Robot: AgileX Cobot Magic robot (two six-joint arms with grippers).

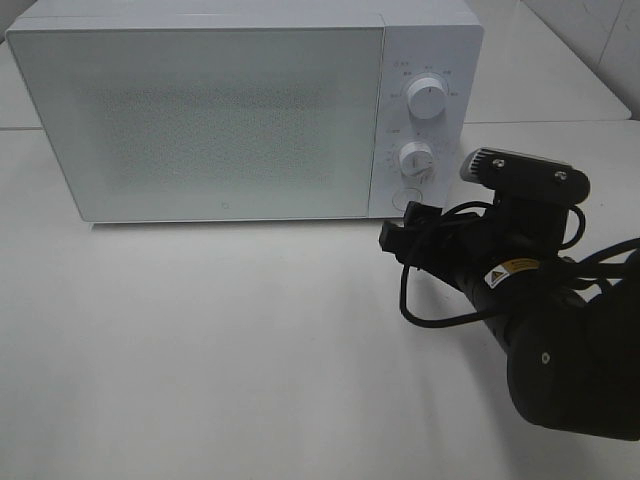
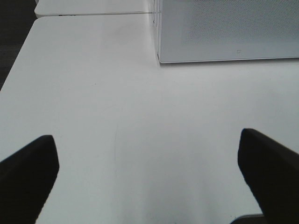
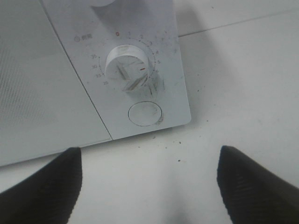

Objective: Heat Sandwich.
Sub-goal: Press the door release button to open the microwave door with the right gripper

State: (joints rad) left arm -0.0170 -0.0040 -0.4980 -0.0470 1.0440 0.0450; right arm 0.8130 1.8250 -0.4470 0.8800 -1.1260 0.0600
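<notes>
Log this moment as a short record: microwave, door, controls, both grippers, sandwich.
microwave: white, standing on the white table
door: shut
controls: upper knob, lower knob, round button under them, all on the right-hand panel
right gripper: open, holding nothing, facing the round button, short of the panel
left gripper: open, holding nothing, over the table near the microwave's front left corner
sandwich: not in any view
</notes>
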